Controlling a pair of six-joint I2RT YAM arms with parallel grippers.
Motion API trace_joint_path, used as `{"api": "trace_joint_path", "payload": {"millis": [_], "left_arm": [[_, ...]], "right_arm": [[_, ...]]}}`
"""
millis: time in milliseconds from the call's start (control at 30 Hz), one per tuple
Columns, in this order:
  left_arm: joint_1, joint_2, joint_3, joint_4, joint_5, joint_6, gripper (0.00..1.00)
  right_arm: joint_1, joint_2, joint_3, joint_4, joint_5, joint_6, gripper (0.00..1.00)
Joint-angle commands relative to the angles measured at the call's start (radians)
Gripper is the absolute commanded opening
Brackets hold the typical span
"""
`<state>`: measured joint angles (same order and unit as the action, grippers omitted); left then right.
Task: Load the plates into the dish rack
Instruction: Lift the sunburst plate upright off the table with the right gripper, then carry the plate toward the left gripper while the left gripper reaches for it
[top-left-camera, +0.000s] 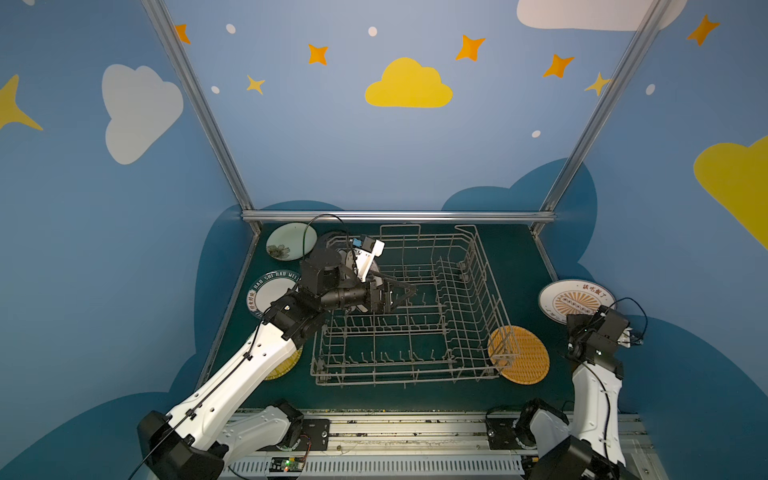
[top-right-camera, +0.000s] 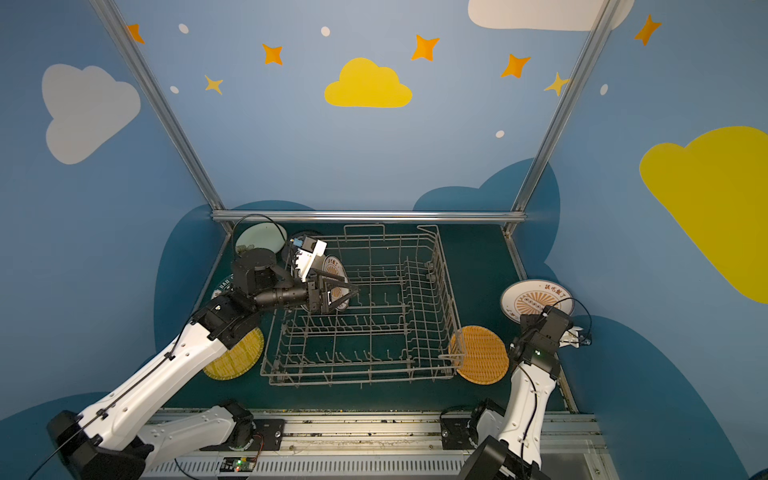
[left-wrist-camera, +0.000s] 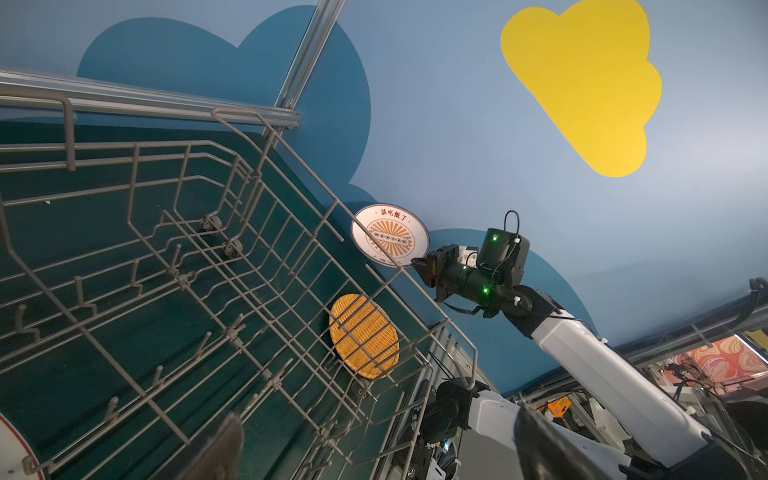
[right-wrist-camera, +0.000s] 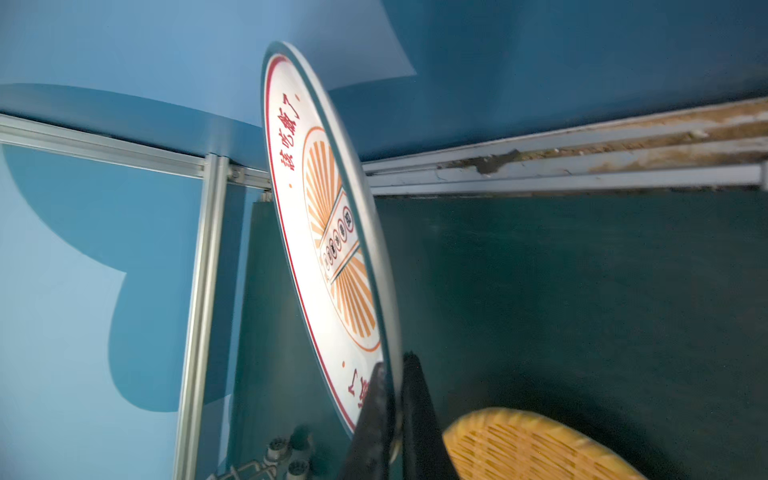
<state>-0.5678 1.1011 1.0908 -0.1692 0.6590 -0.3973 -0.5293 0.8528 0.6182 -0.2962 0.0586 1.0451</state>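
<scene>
Two grippers inspected. The right gripper (right-wrist-camera: 394, 376) is clamped on the rim of the sunburst plate (right-wrist-camera: 332, 232), with one finger on the printed face and one behind it. Both wrist views show this pinch; in both top views the wrist hides the fingers. There the plate (top-left-camera: 575, 300) lies at 3 o'clock of the dish rack (top-left-camera: 492, 299), outside it and apart from its wall. The left wrist view shows the plate tilted off the green mat (top-left-camera: 519, 257).

The left gripper (top-right-camera: 347, 291) has its jaws spread wide and holds nothing, over the rack's 9 o'clock end. Just behind it, a second sunburst plate (top-right-camera: 334, 268) stands upright among the tines. The left wrist view catches only a sliver of its rim.

Outside the rack:
- The orange woven plate (top-left-camera: 523, 355) is at 4 o'clock, touching the corner.
- The yellow woven plate (top-right-camera: 237, 357) is at 8 o'clock, partly under the left arm.
- The lettered plate (top-left-camera: 270, 293) is at 9 o'clock.
- The pale green plate (top-left-camera: 289, 241) is at 10 o'clock.
</scene>
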Motion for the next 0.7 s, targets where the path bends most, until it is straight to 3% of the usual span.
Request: {"api": "trace_joint_path", "payload": {"millis": [0, 367, 667], "left_arm": [[0.013, -0.018, 0.006, -0.008, -0.040, 0.003, 1.00], [0.096, -0.001, 0.000, 0.012, -0.061, -0.049, 1.00], [0.163, -0.010, -0.033, 0.102, 0.001, -0.109, 1.00]], "right_arm": [[0.023, 0.005, 0.161, -0.036, -0.044, -0.018, 0.00], [0.338, 0.075, 0.595, -0.089, -0.268, -0.175, 0.00], [0.688, 0.167, 0.749, -0.148, -0.400, -0.287, 0.00]]}}
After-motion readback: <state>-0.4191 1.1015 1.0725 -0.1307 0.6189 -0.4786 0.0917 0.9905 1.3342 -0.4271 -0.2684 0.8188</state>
